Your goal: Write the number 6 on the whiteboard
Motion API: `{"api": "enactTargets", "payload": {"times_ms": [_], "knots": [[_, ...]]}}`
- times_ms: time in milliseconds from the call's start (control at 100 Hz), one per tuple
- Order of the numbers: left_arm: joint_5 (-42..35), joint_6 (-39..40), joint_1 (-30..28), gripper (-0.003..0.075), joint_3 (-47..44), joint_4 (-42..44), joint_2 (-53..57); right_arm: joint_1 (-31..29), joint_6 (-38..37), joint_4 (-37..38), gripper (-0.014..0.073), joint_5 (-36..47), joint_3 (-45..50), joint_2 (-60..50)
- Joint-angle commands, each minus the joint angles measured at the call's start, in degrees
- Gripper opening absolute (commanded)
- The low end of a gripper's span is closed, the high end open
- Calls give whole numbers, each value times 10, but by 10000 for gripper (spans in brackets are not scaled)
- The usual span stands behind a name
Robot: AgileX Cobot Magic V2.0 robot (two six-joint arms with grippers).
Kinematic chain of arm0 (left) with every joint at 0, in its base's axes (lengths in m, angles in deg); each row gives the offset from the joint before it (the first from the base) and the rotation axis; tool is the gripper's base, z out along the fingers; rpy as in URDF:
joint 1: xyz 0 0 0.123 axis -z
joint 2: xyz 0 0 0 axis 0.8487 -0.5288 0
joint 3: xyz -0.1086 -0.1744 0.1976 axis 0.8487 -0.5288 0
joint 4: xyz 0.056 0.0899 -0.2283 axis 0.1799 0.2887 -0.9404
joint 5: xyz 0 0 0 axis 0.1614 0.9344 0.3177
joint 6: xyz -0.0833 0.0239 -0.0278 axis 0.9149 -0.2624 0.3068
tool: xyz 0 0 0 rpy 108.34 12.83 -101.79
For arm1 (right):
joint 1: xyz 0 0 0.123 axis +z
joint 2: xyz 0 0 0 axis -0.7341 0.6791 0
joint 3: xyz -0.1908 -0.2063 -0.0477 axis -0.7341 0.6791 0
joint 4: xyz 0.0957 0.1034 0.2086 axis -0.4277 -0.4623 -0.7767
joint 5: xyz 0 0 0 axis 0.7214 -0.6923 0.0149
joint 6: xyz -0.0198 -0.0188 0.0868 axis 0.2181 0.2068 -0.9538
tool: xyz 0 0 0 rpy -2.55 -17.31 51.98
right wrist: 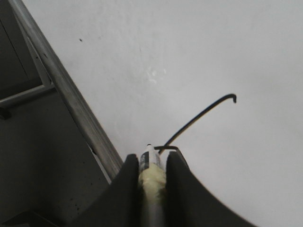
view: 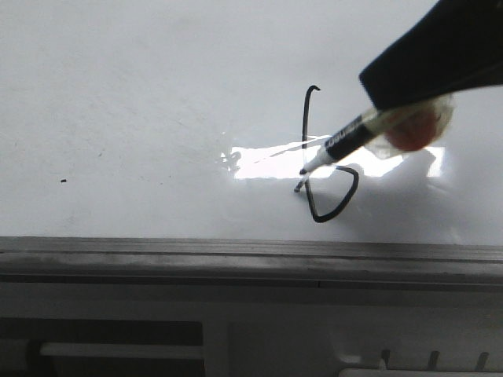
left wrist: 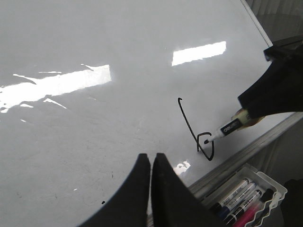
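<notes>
The whiteboard [view: 141,102] fills the front view, glossy white with a glare streak. The number 6 [view: 306,126] is a thin black line on it: a tall stem with a hooked top and an angular loop at the bottom. It also shows in the left wrist view [left wrist: 188,124] and the right wrist view [right wrist: 203,113]. My right gripper [right wrist: 151,163] is shut on a black and white marker [view: 346,141], whose tip sits just above the loop's top left corner. My left gripper [left wrist: 151,161] is shut and empty, above bare board, apart from the 6.
A grey metal edge rail [view: 236,255] runs along the board's near side. A tiny black dot [view: 64,181] marks the board at the left. A white tray [left wrist: 277,182] with several spare markers sits beyond the rail in the left wrist view.
</notes>
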Motion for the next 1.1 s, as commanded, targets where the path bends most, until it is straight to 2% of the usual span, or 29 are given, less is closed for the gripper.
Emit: {"api": "enactTargets", "payload": {"times_ms": [0, 60, 130, 260, 320, 470, 600, 930, 1090], "knots": [[-14, 4, -1, -15, 15, -24, -3, 12, 6, -1, -59, 11, -36, -50], [-13, 4, -1, 0, 15, -24, -6, 18, 6, -1, -59, -13, -47, -73], [3, 4, -1, 68, 20, -24, -15, 18, 6, -1, -59, -41, -55, -93], [99, -60, -1, 325, 51, -19, -66, 18, 6, -1, -59, -76, -58, -102], [126, -100, 7, 388, 67, -19, -95, 18, 6, -1, -59, -81, -58, -100], [143, -148, 55, 390, 110, -2, -175, 19, 6, -10, -63, -74, -58, -72], [167, -149, 110, 390, 157, 49, -257, 36, 6, -11, -64, -72, -58, -48], [165, -149, 263, 391, 253, 53, -438, 159, 6, -11, -64, -25, -58, -6], [157, -149, 298, 390, 269, 53, -487, 194, 6, -11, -64, -25, -58, 1]]}}
